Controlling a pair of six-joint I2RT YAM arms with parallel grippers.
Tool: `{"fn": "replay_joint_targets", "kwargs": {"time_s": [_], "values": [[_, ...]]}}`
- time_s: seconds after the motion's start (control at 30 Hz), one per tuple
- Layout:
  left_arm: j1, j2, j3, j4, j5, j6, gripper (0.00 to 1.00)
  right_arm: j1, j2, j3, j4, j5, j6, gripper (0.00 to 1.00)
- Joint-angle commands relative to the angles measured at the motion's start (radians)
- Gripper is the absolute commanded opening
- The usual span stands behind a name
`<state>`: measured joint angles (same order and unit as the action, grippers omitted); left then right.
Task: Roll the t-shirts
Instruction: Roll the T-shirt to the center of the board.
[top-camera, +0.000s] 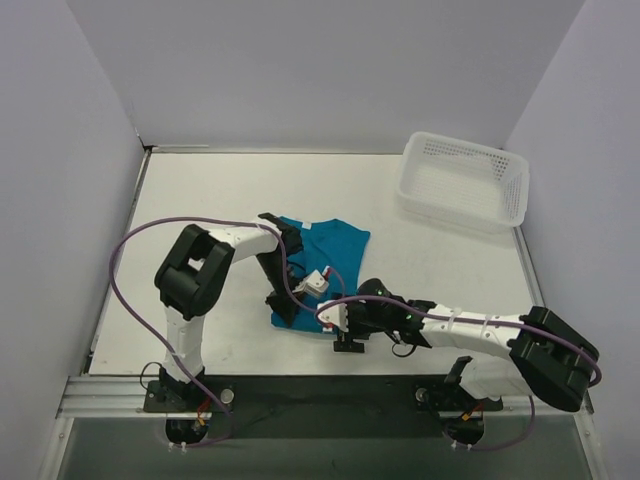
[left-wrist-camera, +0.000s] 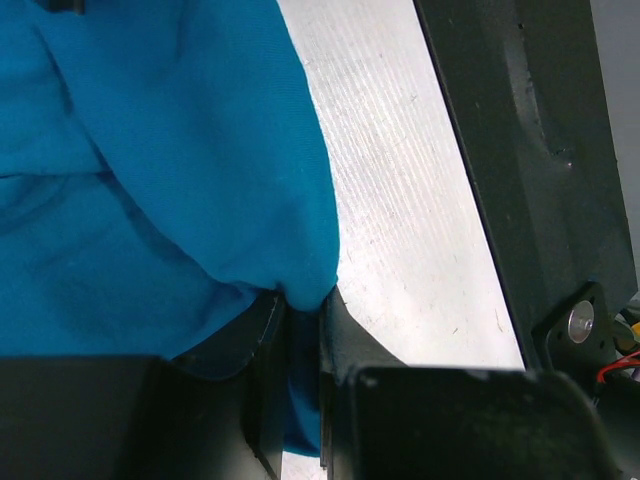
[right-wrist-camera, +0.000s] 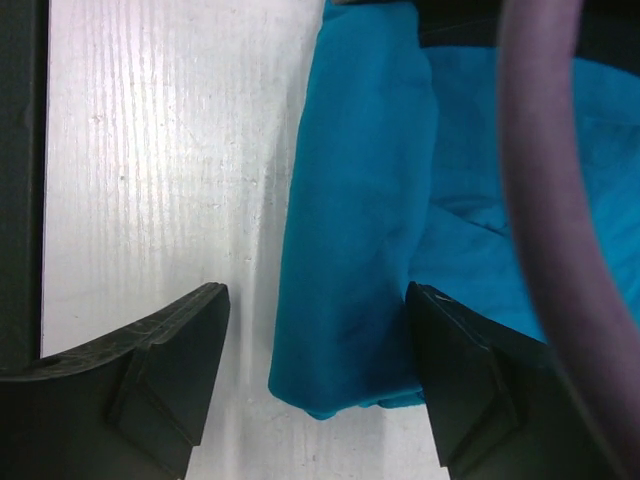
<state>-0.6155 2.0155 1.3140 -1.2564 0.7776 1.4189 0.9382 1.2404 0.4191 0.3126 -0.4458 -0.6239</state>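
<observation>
The left claw (left-wrist-camera: 300, 318) clamps the soft teal-blue cloth t-shirt (top-camera: 335, 245); its fold lies between the parted fingers of the right claw (right-wrist-camera: 315, 305).

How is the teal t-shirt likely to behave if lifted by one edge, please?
Probably floppy: the t-shirt bunches into soft folds where the left tool pinches it. Likely light, since it is thin cloth lying nearly flat. Lifted, it would probably drape and unfold.
</observation>
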Motion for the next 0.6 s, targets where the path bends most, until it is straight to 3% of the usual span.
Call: {"fn": "replay_joint_targets", "kwargs": {"time_s": [0.0,0.13,0.2,0.27,0.37,0.57], "values": [[0.002,0.014,0.037,-0.055,0.052,0.028,0.00,-0.019,0.053,0.043,0.026,-0.050,-0.031,0.69],[0.003,0.029,0.057,-0.075,0.061,0.026,0.00,-0.039,0.097,0.075,-0.004,-0.071,-0.046,0.53],[0.003,0.040,0.076,-0.087,0.066,0.020,0.00,-0.062,0.131,0.121,-0.049,-0.116,-0.036,0.30],[0.010,0.051,0.100,-0.092,0.069,-0.004,0.05,-0.102,0.157,0.151,-0.128,-0.181,-0.008,0.17],[0.052,0.035,0.111,-0.057,0.080,-0.096,0.21,-0.148,0.191,0.208,-0.254,-0.284,0.039,0.09],[0.213,-0.072,0.157,0.103,0.126,-0.391,0.39,-0.223,0.290,0.305,-0.421,-0.447,0.087,0.06]]}}
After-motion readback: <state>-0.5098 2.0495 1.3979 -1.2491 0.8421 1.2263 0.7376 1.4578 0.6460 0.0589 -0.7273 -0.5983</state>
